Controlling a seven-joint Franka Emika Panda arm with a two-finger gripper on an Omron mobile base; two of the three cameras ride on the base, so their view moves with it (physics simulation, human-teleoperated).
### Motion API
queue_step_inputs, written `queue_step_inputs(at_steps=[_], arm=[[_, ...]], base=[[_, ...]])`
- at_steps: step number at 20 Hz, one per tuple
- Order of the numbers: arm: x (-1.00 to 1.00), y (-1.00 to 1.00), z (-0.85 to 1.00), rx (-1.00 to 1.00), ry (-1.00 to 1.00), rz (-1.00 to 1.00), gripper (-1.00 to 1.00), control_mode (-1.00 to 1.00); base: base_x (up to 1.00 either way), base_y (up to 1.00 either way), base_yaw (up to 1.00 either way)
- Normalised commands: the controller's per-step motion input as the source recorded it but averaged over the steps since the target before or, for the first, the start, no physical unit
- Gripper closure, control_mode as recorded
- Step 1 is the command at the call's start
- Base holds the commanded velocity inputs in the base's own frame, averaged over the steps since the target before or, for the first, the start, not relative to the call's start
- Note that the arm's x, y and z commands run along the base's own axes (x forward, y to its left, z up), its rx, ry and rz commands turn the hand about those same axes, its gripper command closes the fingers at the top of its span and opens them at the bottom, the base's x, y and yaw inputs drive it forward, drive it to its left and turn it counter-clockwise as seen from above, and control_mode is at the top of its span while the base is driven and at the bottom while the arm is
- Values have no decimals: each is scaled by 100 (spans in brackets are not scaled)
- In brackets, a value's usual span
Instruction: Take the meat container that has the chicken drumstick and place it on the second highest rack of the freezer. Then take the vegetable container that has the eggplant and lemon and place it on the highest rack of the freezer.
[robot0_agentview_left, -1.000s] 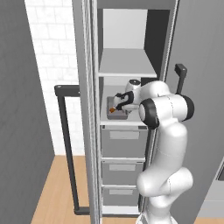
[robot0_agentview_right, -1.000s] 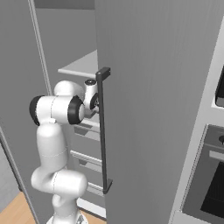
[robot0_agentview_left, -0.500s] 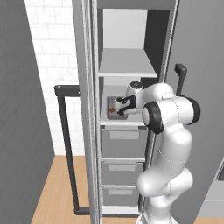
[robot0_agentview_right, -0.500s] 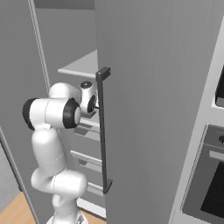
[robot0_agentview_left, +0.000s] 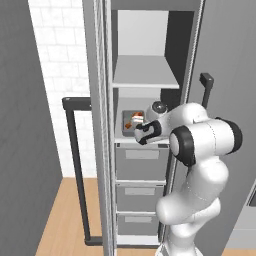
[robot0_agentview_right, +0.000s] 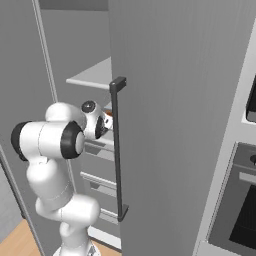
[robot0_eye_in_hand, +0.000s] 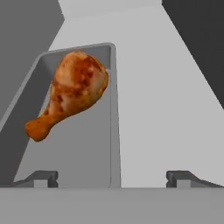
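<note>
The meat container, a shallow grey tray, rests on the second highest rack of the freezer, with the chicken drumstick lying in it. My gripper is open at the tray's near edge, and its fingertips stand on either side of the tray's right wall without touching it. From the left base view the gripper hovers at the front of that shelf beside the container. The highest rack is bare. The vegetable container with the eggplant and lemon is out of view.
Three grey drawers sit under the lower shelf. A closed door with its dark bar handle stands close to my arm's right. Another door's dark handle is at the left, and an oven at the far right.
The jaws opened and let go of the meat container, which now lies on the shelf. The hand has drawn back slightly toward the shelf's front edge.
</note>
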Motion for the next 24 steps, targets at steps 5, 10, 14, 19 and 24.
queue_step_inputs(at_steps=[5, 10, 14, 19, 24], arm=[[-44, 0, 100, 0, -7, -2, -100, -100], [-95, 0, 52, 0, 0, -1, -100, -100], [-100, 0, 45, 2, 5, -3, -100, -100], [-100, -6, 77, 1, 17, -6, -100, -100], [-100, -7, 77, 2, 24, -4, -100, -100]], base=[[0, 0, 0], [0, 0, 0], [0, 0, 0], [0, 0, 0], [0, 0, 0]])
